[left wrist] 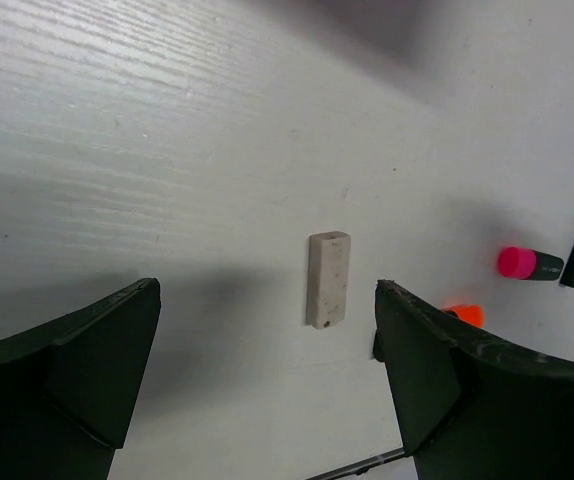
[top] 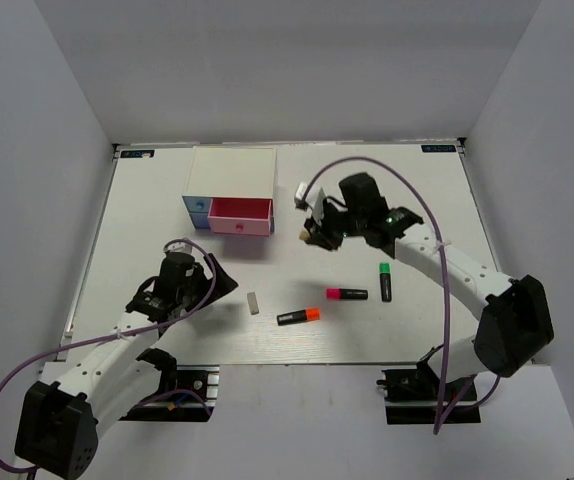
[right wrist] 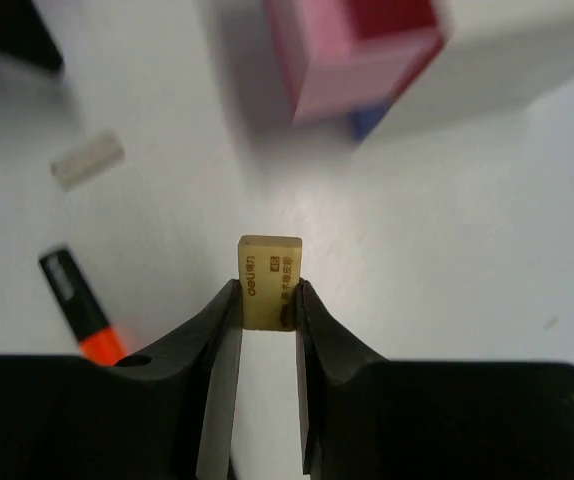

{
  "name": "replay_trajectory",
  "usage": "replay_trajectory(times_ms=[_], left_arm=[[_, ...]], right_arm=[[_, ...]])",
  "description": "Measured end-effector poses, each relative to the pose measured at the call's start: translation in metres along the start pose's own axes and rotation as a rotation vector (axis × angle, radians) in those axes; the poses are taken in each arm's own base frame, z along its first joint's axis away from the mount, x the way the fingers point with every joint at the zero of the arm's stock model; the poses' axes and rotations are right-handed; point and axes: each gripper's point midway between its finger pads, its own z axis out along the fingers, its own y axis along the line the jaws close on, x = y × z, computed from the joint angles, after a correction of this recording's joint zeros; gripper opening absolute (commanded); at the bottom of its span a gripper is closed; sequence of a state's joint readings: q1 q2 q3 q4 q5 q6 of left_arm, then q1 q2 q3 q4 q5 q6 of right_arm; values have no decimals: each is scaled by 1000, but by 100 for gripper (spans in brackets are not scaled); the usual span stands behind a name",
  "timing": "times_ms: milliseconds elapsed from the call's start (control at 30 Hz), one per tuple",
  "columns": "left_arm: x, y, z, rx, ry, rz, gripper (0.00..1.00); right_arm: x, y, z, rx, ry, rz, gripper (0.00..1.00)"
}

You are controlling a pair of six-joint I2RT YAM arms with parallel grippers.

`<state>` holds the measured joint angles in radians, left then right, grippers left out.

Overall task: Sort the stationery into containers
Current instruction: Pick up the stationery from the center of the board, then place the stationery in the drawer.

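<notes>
Right pincer point(right wrist: 267, 300) is clenched on the upright tan block point(right wrist: 270, 265); the open pink drawer point(top: 240, 228) lies just to its left. Left pincer point(left wrist: 267, 330), released wide, hovers over the eraser point(left wrist: 328, 280) on the worktop point(top: 387, 190).

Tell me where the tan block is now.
The tan block is pinched in the right gripper, seen in the right wrist view; from the top camera it sits just right of the open pink drawer.
</notes>
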<state>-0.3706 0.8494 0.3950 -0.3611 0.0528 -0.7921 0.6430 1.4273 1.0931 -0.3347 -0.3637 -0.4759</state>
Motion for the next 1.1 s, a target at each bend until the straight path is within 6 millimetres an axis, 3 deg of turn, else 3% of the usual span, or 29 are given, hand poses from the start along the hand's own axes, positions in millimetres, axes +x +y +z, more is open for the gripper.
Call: replay_trajectory(times_ms=[133,200,300,400,500,633,933,1100], left_arm=[[4,0,1,6,10,-13,99],[3,-4,1,21,8,-12,99],[4,-6,3,28,17,-11,99],[7,-6,5,27,30,-7,99],[9,-7,5,29,38,-2,99],[13,-9,7,32,57,8,99],[17,-18,12,31,99,61,96],[25,-22,17,24,139,103,94]], right_arm=[[-101,-26,-11,19,-215,-112,14],[-138,-35,-7,11,-287,-152,14],[-158,-37,13,-22,-315,-166,16],[-158,-34,46,-67,-295,-150,19],[-142,-28,75,-106,-248,-133,20],[-125,-23,99,-121,-198,-124,26],[-125,-32,104,-85,-187,-143,38],[-124,-35,104,-65,-180,-146,52]])
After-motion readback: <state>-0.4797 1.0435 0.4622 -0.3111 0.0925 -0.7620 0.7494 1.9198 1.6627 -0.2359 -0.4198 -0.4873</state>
